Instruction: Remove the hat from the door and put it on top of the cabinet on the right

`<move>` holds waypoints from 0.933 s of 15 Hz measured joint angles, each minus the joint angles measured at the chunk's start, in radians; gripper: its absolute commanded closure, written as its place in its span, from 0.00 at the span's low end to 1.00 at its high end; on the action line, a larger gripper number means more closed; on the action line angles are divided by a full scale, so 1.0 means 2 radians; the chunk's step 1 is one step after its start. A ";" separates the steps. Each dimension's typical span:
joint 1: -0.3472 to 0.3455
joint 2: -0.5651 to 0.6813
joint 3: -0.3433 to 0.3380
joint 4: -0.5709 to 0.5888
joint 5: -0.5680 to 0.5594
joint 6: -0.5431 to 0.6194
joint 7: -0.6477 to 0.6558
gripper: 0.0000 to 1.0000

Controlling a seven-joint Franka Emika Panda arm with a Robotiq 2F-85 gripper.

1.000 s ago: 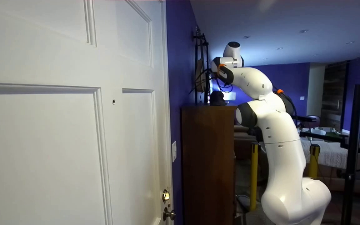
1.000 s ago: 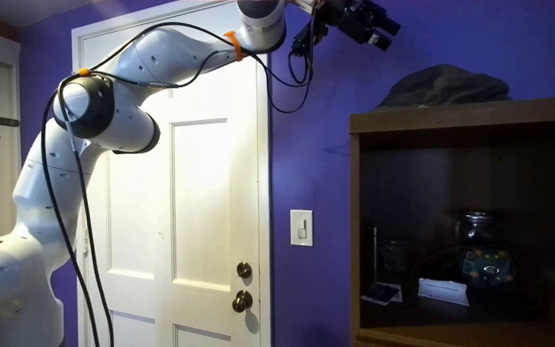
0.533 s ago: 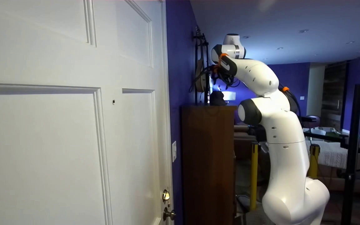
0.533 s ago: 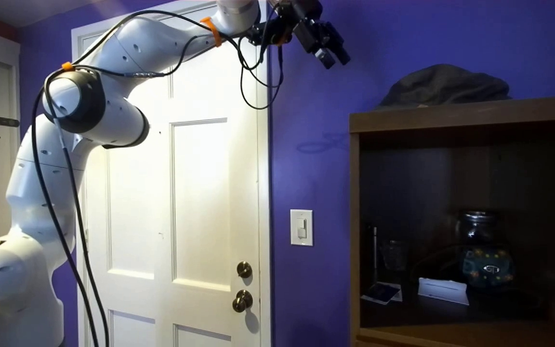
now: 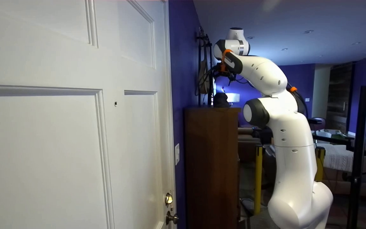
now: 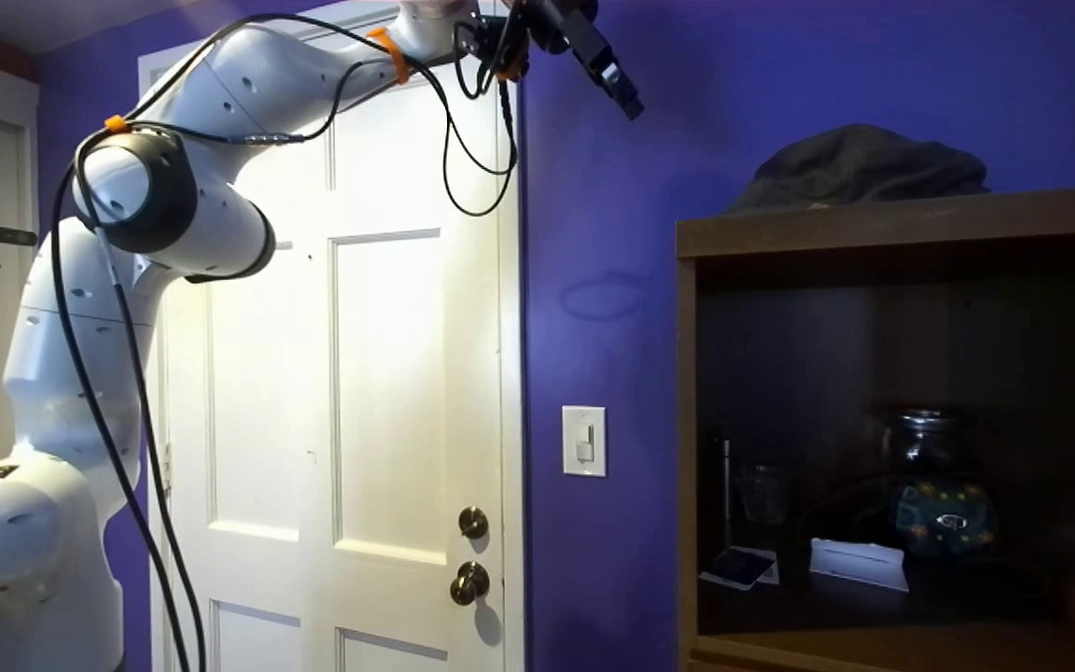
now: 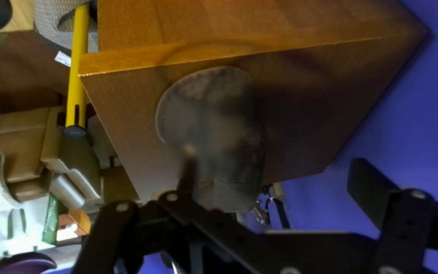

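The dark grey-black hat [image 6: 864, 168] lies on the flat top of the brown cabinet [image 6: 901, 219]. In an exterior view it is a small dark lump [image 5: 221, 100] on the cabinet [image 5: 211, 165]. In the wrist view the hat [image 7: 211, 87] rests on the cabinet top [image 7: 299, 95], partly blurred. My gripper [image 6: 626, 103] is above the hat in that exterior view, well apart from it and tilted down. In the wrist view its fingers [image 7: 371, 194] stand wide apart with nothing between them. The white door [image 5: 43, 152] has no hat on its visible part.
A purple wall [image 6: 603, 345] with a light switch [image 6: 584, 441] lies between door and cabinet. Cables [image 6: 477, 177] hang in a loop below the wrist. A guitar [image 5: 204, 74] hangs behind the cabinet. A yellow post [image 5: 258, 179] stands beside the cabinet. A jar stands inside it.
My arm has drawn back, carrying the gripper away from the hat, leftward in an exterior view. The gripper has turned so its fingers overlap there. The hat has stayed put.
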 measured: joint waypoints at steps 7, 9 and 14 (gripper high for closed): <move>0.076 -0.048 0.012 -0.044 -0.118 0.033 -0.025 0.00; 0.101 -0.072 0.024 -0.077 -0.161 0.043 -0.025 0.00; 0.137 -0.143 0.062 -0.182 -0.236 0.054 0.006 0.00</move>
